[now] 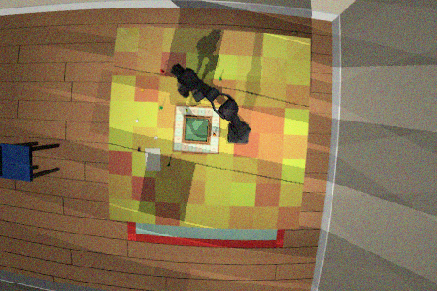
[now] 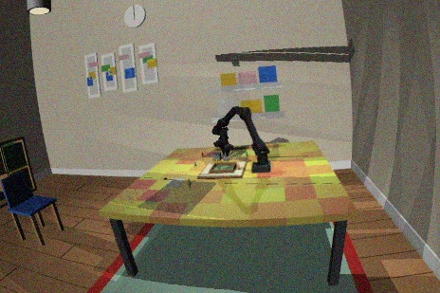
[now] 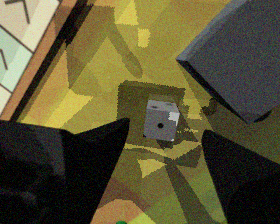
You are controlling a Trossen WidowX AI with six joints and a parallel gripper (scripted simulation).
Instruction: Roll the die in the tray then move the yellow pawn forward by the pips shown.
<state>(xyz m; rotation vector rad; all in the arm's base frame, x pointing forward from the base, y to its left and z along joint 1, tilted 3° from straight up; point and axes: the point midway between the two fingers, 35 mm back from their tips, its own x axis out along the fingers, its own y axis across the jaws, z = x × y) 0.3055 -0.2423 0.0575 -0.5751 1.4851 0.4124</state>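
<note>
The pale grey die (image 3: 161, 123) lies on the table outside the board; its large face toward the wrist camera shows one dark pip. My gripper (image 3: 165, 129) (image 2: 225, 155) is open, with its fingertips to either side of the die in the wrist view. The die is not gripped; how far the tips are above the table is hard to tell. The green tray (image 1: 198, 129) (image 2: 223, 168) sits in the middle of the square board (image 1: 179, 129). A tiny yellowish piece (image 1: 186, 110) is at the board's upper left in the top view, too blurred to identify surely.
A dark grey block (image 3: 236, 60) (image 2: 216, 156) stands close to the die, beside one finger. The board's edge (image 3: 36, 65) is at the wrist view's upper left. Small red (image 1: 162, 71) and green (image 1: 220, 78) objects and a pale flat rectangle (image 1: 153, 159) lie around the board.
</note>
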